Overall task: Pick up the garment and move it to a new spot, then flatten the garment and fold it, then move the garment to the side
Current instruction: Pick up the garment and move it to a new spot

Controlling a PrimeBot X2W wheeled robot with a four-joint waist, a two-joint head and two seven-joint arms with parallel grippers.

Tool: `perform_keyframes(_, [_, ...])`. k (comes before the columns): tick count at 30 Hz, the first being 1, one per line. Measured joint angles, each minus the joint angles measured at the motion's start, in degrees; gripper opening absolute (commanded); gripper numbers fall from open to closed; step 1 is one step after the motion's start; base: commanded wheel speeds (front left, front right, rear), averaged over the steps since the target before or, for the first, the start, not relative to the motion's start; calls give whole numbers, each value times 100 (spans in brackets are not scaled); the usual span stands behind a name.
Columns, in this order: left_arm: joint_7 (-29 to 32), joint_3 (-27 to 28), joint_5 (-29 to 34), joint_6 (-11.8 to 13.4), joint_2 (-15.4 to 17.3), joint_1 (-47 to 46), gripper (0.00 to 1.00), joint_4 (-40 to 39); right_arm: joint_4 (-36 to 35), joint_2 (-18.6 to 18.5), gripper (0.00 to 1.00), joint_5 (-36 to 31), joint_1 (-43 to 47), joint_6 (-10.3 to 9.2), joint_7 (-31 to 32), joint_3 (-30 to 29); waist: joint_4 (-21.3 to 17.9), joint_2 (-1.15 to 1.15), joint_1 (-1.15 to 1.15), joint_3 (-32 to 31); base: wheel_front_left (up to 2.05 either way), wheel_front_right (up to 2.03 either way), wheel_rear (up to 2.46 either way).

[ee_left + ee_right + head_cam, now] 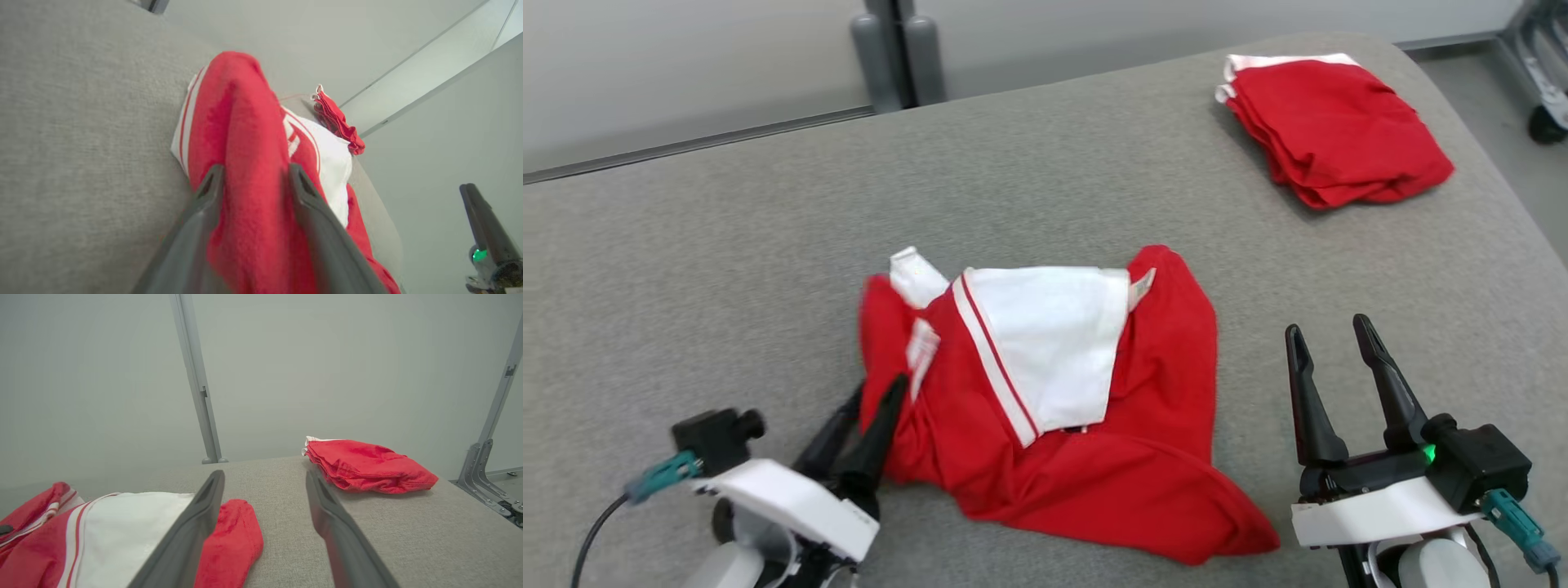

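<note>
Red-&-white garment (1094, 457) lies crumpled mid table (686, 245), one fold betw. fingers (312, 212) of left gripper (880, 390) (pinched or loose, can't tell), right gripper (1330, 327) spread wide & empty nearby; risk: fold snags a finger if arm lifts, bunching cloth worse.

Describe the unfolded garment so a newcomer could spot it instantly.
On the grey table, look at the middle. The garment there is a rumpled red heap with a white panel showing, unlike the neatly folded red stack at the far right.
</note>
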Motion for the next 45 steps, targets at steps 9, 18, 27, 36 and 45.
perform_keyframes(9, [-994,1262,862,493,-271,576,100,427,52,1,100,-177,209,-1,0,7,597,0,0,-356,0,0,0])
perform_keyframes(18, [-1010,3003,3058,436,-1424,1636,100,-445,90,1,100,-260,578,-1,0,114,960,0,0,-1022,0,0,0])
perform_keyframes(27, [-1011,3475,4624,442,-1714,2327,100,-541,268,1,100,-342,962,-1,0,55,1124,0,0,-1571,0,0,0])
perform_keyframes(36, [-1010,3198,5267,649,-1731,2556,100,-485,433,0,100,-488,1184,-1,0,125,1083,0,0,-1720,0,0,0])
perform_keyframes(45, [-1010,3123,5361,697,-1731,2552,100,-421,505,1,100,-444,1183,-1,0,151,1041,0,0,-1735,0,0,0])
